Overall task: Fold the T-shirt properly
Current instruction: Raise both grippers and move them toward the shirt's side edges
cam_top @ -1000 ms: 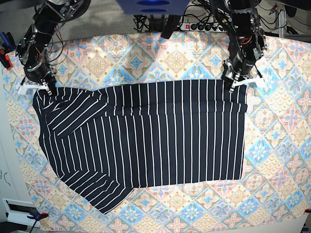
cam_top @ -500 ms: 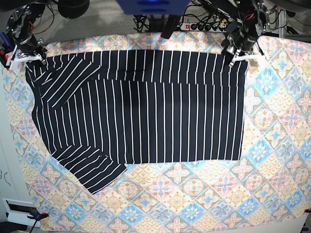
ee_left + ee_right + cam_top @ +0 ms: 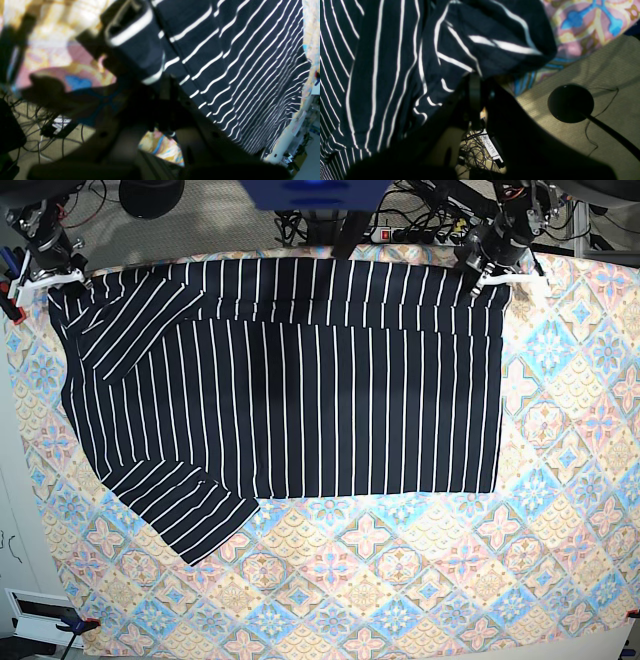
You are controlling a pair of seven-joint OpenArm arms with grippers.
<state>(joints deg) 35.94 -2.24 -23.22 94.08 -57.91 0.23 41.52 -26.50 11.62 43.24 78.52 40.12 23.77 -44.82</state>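
Both arms are up at the far edge of the bench [image 3: 560, 580], one on each top corner of the T-shirt [image 3: 300, 390]. In the base view the left gripper [image 3: 492, 272] sits at the upper right, its white fingers [image 3: 520, 281] pinched tight on the shirt's top right corner. The left wrist view backs that up: the left gripper [image 3: 163, 90] has its jaws closed hard, with a bunched fold of T-shirt [image 3: 225, 62] caught between them and the rest of the striped cloth running away to the right over the patterned tablecloth [image 3: 62, 65]. Over on the base view's left, the right gripper [image 3: 45, 275] is clamped on the other top corner, right at the tablecloth's [image 3: 400, 580] edge. From the right wrist camera, the right gripper [image 3: 475, 82] is shut too, a crumpled lump of T-shirt [image 3: 395, 62] gathered just above the closed jaws, with tablecloth [image 3: 582, 20] and beige floor [image 3: 595, 75] showing beyond. The shirt itself lies spread across the upper half of the bench, pinstripes running top to bottom, one sleeve [image 3: 190, 515] sticking out at the lower left and the other sleeve [image 3: 135, 325] folded over near the upper left corner.
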